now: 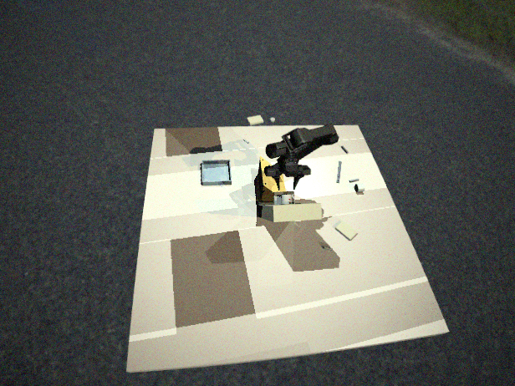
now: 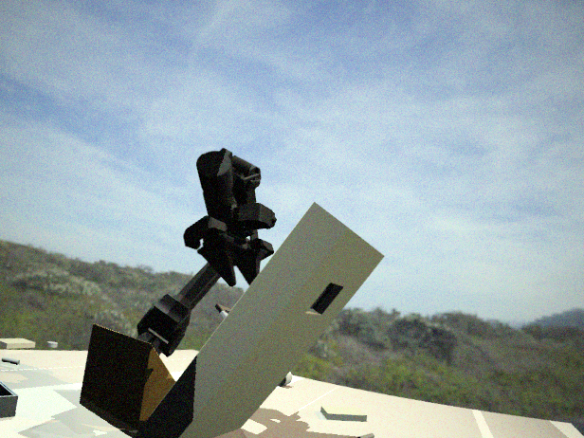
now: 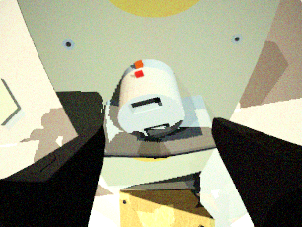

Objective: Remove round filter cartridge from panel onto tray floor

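Observation:
The white filter cartridge (image 1: pixel 286 199) (image 3: pixel 150 94) is out of the yellow-ringed opening (image 3: pixel 153 7). It lies against the sloping panel (image 1: pixel 298 212) (image 2: pixel 284 308) (image 3: pixel 197 30) in a pale ledge or bracket (image 3: pixel 195 110). In the wrist view its two dark slots face the camera and two red marks show on its side. My gripper (image 1: pixel 287 189) (image 2: pixel 241 283) (image 3: pixel 159 129) is open and empty, just above the cartridge, one finger toward each side with gaps between. The shallow blue-grey tray (image 1: pixel 216 183) (image 2: pixel 9 405) stands left of the panel in the top view; no cartridge shows in it.
A yellow angled block (image 1: pixel 269 180) (image 2: pixel 114 374) (image 3: pixel 165 209) stands beside the panel, toward the tray. A pale flat block (image 1: pixel 346 231) (image 2: pixel 343 413), a small white cylinder (image 1: pixel 359 188) and a thin rod (image 1: pixel 339 171) lie right of the panel in the top view.

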`<state>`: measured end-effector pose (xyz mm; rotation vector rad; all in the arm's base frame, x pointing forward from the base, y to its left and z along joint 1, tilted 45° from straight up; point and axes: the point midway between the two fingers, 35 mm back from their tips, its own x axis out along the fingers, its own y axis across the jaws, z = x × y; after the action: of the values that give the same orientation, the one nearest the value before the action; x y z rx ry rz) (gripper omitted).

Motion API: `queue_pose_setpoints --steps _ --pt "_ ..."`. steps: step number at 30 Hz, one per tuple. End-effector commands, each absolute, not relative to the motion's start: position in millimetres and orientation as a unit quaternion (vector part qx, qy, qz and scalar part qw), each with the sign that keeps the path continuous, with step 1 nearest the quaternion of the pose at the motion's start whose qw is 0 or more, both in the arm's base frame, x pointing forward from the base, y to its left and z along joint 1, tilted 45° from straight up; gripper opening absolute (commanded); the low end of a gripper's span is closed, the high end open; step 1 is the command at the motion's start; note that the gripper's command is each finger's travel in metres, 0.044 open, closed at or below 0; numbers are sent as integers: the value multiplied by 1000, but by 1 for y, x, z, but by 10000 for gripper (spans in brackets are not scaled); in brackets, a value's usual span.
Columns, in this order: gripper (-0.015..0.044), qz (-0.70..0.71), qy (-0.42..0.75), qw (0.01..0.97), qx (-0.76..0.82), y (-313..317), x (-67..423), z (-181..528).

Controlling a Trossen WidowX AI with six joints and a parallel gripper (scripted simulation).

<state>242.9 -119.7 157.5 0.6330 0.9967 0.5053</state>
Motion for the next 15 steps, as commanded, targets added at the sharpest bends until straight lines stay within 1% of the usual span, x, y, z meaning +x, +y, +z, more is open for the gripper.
queue_pose_setpoints --steps 1,15 --pt "305 234 466 800 297 -115 246 153" --pt "305 235 465 800 297 -99 256 140"
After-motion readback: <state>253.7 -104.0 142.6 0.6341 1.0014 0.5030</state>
